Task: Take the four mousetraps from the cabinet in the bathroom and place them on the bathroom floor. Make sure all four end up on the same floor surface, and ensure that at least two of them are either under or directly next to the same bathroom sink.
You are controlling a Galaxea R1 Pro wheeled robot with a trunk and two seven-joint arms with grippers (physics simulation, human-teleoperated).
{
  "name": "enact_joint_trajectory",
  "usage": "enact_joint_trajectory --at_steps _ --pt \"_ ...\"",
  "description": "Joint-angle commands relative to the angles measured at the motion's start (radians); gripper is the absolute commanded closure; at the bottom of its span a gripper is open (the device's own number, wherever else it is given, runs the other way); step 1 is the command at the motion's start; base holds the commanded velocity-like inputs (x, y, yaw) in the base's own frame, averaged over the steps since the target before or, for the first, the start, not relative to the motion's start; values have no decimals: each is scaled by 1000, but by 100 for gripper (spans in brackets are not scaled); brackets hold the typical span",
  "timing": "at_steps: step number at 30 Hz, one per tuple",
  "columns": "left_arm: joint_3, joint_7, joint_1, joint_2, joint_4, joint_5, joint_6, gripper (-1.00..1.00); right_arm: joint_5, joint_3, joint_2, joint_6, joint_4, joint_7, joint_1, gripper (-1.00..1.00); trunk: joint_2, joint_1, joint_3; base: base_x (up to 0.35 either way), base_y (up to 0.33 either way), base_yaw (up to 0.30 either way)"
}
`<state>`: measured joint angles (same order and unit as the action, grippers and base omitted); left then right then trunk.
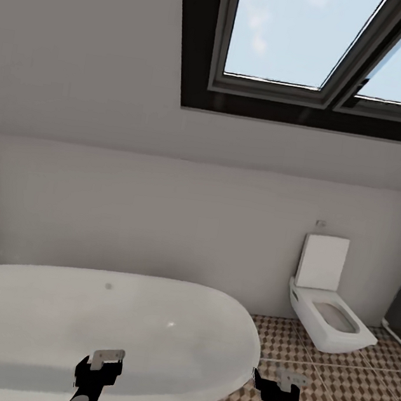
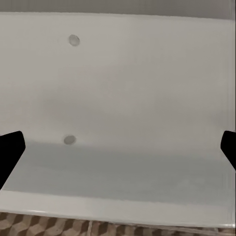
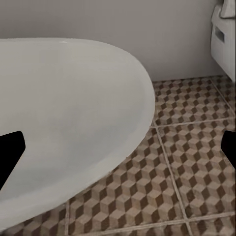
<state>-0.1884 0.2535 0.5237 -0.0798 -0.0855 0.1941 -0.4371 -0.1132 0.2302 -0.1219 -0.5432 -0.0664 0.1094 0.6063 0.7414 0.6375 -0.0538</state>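
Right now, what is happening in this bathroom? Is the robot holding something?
Nothing is being handled. The robot faces a white bathtub with both arms low in front. The left pincer hangs over the tub; the right pincer is over the tiled floor beside it. In the wrist views both sets of fingers stand wide apart and empty. A toilet stands against the wall to the right, under a skylight. The robot seems to be on its way.
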Motion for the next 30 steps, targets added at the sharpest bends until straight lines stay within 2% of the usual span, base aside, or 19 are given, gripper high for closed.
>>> enact_joint_trajectory --at_steps 1,30 --pt "-9 4 1 1 1 8 -3 -100 -10 9 -1 -6 -4 1 2 -100 2 0 -1 0 0 -292" --pt "-8 4 1 2 0 8 -4 -100 -10 9 0 -6 -4 1 2 -100 2 0 13 0 0 -292"
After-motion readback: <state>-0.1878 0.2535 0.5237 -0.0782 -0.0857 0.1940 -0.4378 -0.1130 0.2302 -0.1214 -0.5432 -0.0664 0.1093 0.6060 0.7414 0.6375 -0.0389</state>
